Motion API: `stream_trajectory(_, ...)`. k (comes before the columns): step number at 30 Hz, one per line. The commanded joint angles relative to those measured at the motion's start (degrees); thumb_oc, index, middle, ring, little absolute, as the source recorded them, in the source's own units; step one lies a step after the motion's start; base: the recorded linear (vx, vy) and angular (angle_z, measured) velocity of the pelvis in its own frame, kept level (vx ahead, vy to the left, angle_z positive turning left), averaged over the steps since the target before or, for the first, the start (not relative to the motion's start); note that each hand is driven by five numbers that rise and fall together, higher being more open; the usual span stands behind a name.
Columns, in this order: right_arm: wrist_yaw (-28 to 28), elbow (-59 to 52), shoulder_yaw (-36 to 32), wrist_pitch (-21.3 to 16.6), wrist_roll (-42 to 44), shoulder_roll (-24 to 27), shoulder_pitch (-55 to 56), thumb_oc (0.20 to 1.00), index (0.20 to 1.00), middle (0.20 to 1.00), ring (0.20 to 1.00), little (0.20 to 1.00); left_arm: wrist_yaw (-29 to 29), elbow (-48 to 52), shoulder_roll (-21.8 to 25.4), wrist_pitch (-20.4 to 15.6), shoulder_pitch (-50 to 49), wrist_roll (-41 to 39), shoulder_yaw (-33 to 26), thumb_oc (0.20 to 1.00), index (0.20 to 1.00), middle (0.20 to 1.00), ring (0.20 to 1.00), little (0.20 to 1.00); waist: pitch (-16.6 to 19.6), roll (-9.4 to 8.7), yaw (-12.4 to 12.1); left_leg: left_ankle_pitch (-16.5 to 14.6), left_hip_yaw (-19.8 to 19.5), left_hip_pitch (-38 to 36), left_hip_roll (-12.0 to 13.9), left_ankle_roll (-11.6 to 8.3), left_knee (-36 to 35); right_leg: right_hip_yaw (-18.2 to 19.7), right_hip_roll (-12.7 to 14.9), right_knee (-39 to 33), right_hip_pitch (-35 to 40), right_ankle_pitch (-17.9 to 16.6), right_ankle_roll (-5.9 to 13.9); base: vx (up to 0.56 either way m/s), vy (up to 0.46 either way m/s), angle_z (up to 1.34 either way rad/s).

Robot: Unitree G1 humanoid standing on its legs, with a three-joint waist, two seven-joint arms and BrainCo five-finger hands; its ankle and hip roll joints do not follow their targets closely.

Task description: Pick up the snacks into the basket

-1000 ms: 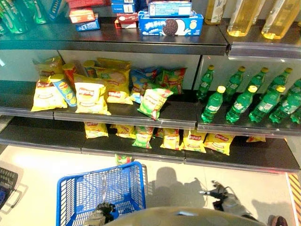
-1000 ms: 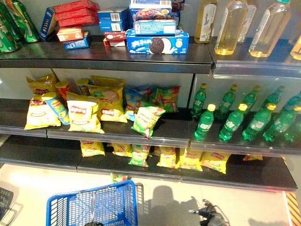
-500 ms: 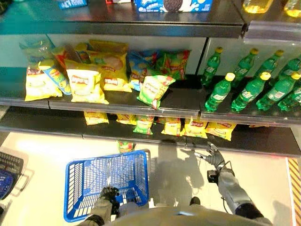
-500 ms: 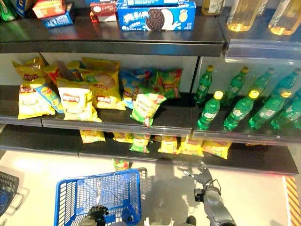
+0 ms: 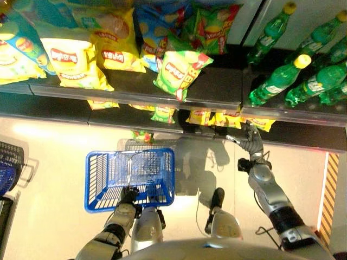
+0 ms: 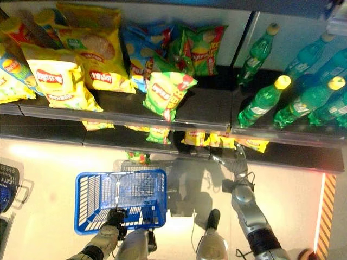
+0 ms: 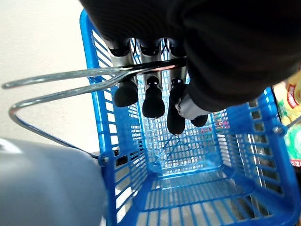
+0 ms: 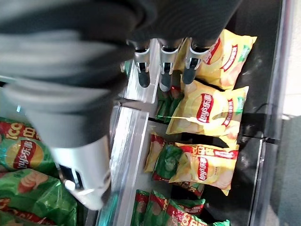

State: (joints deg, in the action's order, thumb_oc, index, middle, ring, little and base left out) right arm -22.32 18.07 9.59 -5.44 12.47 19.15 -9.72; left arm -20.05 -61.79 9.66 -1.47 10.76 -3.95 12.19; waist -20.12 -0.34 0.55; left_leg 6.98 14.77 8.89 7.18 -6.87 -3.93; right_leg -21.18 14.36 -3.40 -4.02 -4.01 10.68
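One blue basket, plus one dark basket at the left edge. Middle shelf: at least three yellow chip bags, one blue bag, two green bags. Green bottles: I count five, with more cut off. Lower shelf: at least four yellow packs, and the green ones are too jumbled to count.
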Motion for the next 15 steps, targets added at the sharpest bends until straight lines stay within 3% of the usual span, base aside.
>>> stream_trajectory(1, -3.13, -5.02, -2.25, -3.56, 0.23, 0.51, -3.71, 1.0, 1.0, 1.0, 1.0, 1.0, -2.11, -1.87, -0.65, 0.49, 0.81, 2.87, 2.15, 0.2, 0.2, 0.2, 0.2, 0.2, -2.51, -1.91, -1.14, -0.39, -3.25, 3.06, -1.38, 2.45, 1.31, 2.36, 2.41, 5.6, -6.1, -3.34, 0.0, -0.07, 0.02, 0.08)
stream_trajectory(9, -7.66, -7.48, -5.6, -2.97, 0.17, 2.95, -10.45, 1.0, 1.0, 1.0, 1.0, 1.0, -3.22, 0.27, 0.35, 1.33, 2.04, 2.36, 2.25, 0.2, 0.2, 0.2, 0.2, 0.2, -6.29, -1.8, -2.09, -0.71, -4.21, 8.84, -2.07, 2.97, 4.16, 2.07, 3.78, 10.21, -11.44, -2.4, -0.23, -0.03, 0.018, 0.07)
stream_trajectory(15, -9.24, -8.39, -6.61, -3.02, 0.22, 2.51, -11.11, 1.0, 1.0, 1.0, 1.0, 1.0, -3.48, 0.5, 0.45, 1.89, 1.88, 1.67, 1.68, 0.2, 0.2, 0.2, 0.2, 0.2, -7.51, -2.29, -2.53, -0.7, -4.02, 7.92, -2.21, 2.99, 2.96, 1.54, 3.46, 9.0, -10.78, -2.5, -0.08, 0.01, 0.01, 0.05)
